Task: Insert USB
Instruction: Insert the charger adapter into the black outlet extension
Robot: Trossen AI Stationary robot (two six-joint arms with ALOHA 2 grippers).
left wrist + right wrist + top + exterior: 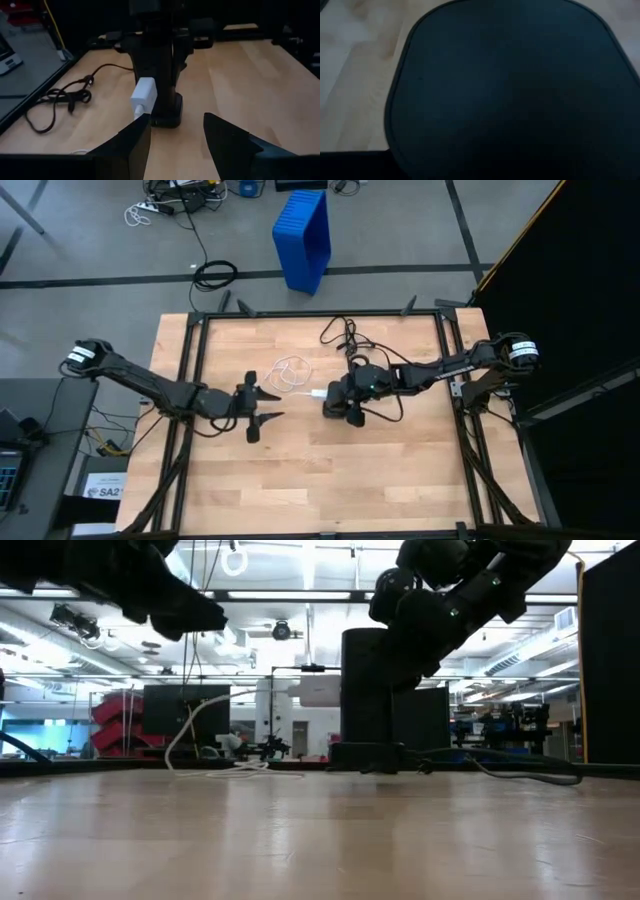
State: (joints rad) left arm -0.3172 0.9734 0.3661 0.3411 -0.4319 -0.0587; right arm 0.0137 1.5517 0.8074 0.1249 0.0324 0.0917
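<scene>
The white USB cable [290, 370] lies in loose loops on the table. Its white plug [144, 97] sticks into the side of an upright black box [162, 75] that faces my left gripper. My left gripper [278, 404] hovers open a short way left of the box, its fingers [130, 145] pointing at the plug and touching nothing. My right gripper [340, 402] is shut on the black box from above. The box's dark face [510, 90] fills the right wrist view and hides that gripper's fingers. My right gripper comes down on the black box from above and clamps its upper part [155, 30]. The box stands upright with its bottom end [365, 755] on the table. The finger pads themselves are hidden by the gripper body and the box.
The box's thicker black cord [345, 335] lies tangled toward the table's far edge, also seen as black cord [65, 95] beside the box. A blue bin [303, 235] and cables sit on the floor beyond the table. Bare wood [330, 480] spreads across the near half.
</scene>
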